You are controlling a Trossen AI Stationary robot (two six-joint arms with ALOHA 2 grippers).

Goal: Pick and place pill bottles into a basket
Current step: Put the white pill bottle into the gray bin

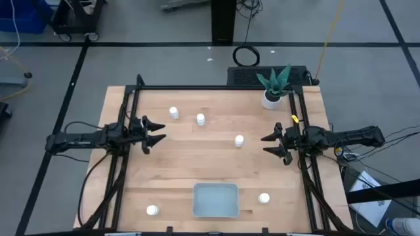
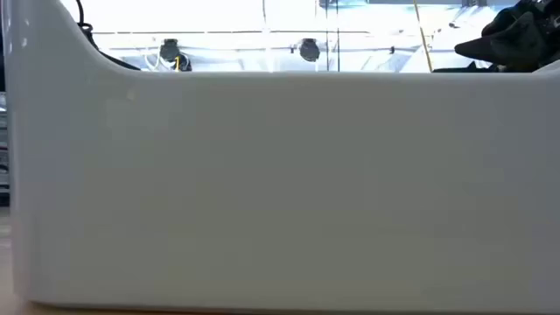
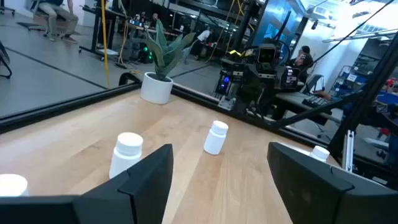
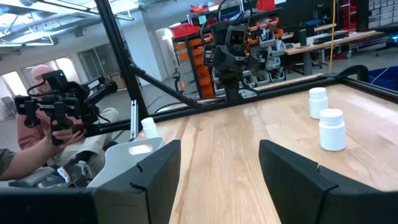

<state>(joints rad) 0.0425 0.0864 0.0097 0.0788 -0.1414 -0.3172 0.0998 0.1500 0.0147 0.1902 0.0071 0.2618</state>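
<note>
Five small white pill bottles stand on their bases on the wooden table: three in the far middle [image 1: 174, 113] [image 1: 201, 119] [image 1: 239, 140] and two at the near edge [image 1: 152, 210] [image 1: 264, 198]. The pale grey-blue basket [image 1: 215, 200] lies between those two, and its wall [image 2: 280, 184] fills the low view. My left gripper [image 1: 164, 132] is open and empty at the table's left, above the table; its wrist view [image 3: 221, 177] shows bottles ahead [image 3: 127, 152] [image 3: 216, 137]. My right gripper [image 1: 264, 144] is open and empty at the right, pointing at the left arm [image 4: 217, 174].
A white pot with a green plant [image 1: 272, 97] stands at the far right corner. A black frame rail [image 1: 216, 87] runs along the far edge, with more rails down both sides. A person [image 4: 37, 118] sits beyond the table's near side.
</note>
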